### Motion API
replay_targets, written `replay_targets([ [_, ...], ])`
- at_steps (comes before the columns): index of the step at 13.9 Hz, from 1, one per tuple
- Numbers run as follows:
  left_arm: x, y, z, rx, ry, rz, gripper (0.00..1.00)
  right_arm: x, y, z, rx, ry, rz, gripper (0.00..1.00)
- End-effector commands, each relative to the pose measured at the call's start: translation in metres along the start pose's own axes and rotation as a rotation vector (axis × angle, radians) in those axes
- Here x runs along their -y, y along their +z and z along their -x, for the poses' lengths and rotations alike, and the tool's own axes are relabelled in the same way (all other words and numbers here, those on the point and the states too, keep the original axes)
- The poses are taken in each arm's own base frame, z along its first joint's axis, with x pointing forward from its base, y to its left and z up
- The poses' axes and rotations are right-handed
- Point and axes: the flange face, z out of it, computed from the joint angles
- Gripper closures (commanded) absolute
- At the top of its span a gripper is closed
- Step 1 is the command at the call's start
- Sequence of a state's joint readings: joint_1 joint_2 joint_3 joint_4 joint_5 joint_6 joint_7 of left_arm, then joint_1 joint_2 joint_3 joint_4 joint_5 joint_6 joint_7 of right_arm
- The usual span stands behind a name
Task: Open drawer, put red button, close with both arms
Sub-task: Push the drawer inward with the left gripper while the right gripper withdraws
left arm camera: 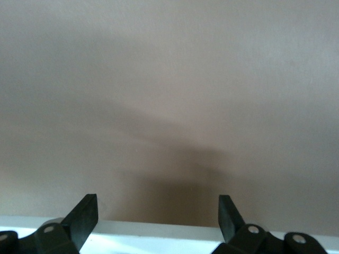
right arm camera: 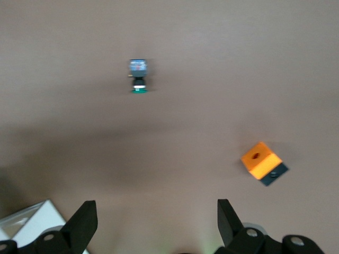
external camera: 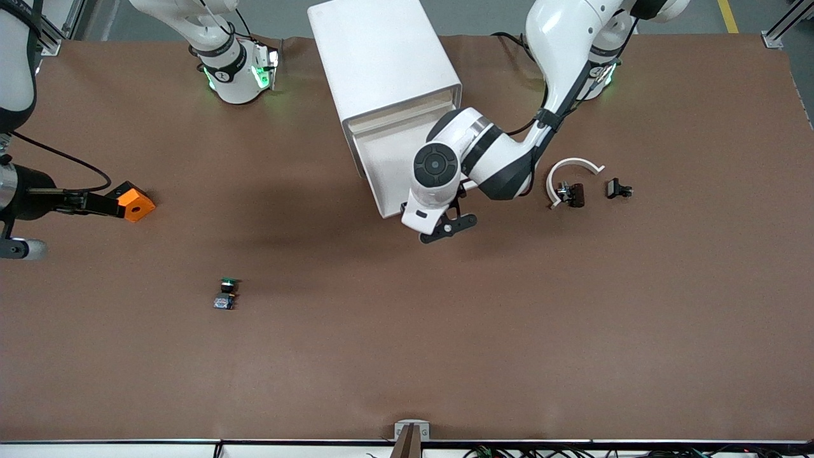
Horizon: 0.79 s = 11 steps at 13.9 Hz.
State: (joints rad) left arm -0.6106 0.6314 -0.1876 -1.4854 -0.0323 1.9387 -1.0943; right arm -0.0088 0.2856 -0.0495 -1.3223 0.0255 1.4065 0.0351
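left gripper [external camera: 445,228] is held low over the table just in front of the open drawer [external camera: 388,159], its black fingers [left arm camera: 85,214] spread apart with nothing between them; a white edge, probably the drawer front, is seen along the bottom of the left wrist view, so the gripper is judged to be poised by the drawer after the pull or ready for a push. the drawer is drawn out of the white cabinet [external camera: 381,57] toward the front camera, and its tray looks bare where it is not hidden by the arm. the red button cannot be made out with certainty; a small dark object with a reddish body [external camera: 574,194] is lying beside a white curved piece [external camera: 572,168] toward the left arm's end of the table and may be it. right gripper [right arm camera: 153,222] is shown in its own wrist view and at the left edge of the front view, open and empty, held high over the green button [right arm camera: 139,76] and the orange cube [right arm camera: 262,161], and it appears to be waiting. no brand, label or legible writing is seen.
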Motion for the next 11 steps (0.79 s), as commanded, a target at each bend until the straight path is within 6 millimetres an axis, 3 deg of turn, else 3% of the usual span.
replay_targets([
  [1,0.000,0.007,0.031,0.017,0.016,-0.012,0.00,-0.008,-0.002,0.005,0.004,-0.070,0.077,0.00],
  [3,-0.006,0.014,0.045,0.038,-0.014,-0.022,0.00,-0.008,-0.003,0.005,0.002,-0.080,0.079,0.00],
  [6,-0.010,0.020,0.064,0.115,-0.050,-0.017,0.00,-0.029,-0.003,0.005,0.004,-0.052,0.048,0.00],
  [9,-0.011,0.023,0.080,0.202,-0.089,-0.034,0.00,-0.028,-0.038,0.010,-0.073,-0.048,0.057,0.00],
  [11,-0.013,0.023,0.091,0.247,-0.122,-0.034,0.00,-0.032,-0.043,0.018,-0.041,-0.039,0.054,0.00],
])
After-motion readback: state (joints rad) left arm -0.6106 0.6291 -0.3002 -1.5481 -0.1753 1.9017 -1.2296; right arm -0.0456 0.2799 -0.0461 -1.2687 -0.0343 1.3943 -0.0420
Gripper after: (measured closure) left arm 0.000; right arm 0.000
